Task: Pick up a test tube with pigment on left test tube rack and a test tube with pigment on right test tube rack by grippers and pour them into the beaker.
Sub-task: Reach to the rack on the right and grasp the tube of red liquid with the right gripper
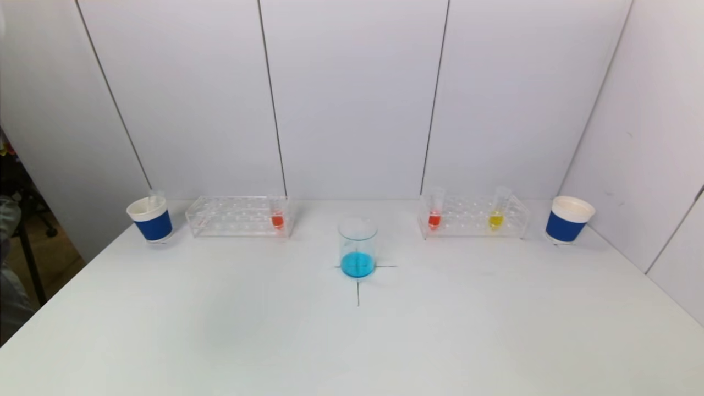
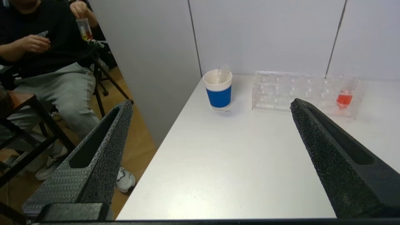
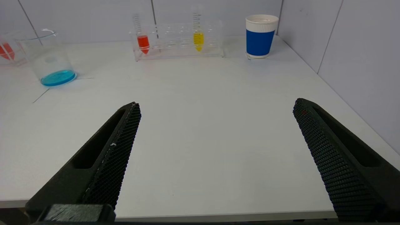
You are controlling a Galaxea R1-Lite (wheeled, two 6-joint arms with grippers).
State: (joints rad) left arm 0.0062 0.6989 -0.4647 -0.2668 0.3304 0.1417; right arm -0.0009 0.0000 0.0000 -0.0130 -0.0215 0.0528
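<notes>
So, nothing is held now: one tube has already been emptied into the beaker and left in the left cup. The beaker point(image 1: 357, 247) sits mid-table on a drawn cross, with a shallow layer of blue liquid in the bottom. The left rack point(image 1: 239, 216) holds one tube of red pigment point(image 1: 277, 219) at its end nearest the beaker; the right rack point(image 1: 474, 216) holds a red tube point(image 1: 434, 218) at its beaker-side end and a yellow tube point(image 1: 496, 218) further along. A blue-sleeved paper cup stands outside each rack, the left cup point(image 1: 150, 220) with an empty tube in it, the right cup point(image 1: 568, 219) near the side wall. Neither arm shows in the head view. The left gripper point(image 2: 212, 106) hangs back over the near left edge of the table, jaws spread wide, holding nothing; the right gripper point(image 3: 215, 107) likewise waits over the near right part, spread and empty. Judgement: the step in hand is the left arm's retreat. Next, the left gripper must travel back to its rest place, while the right one stays still.
</notes>
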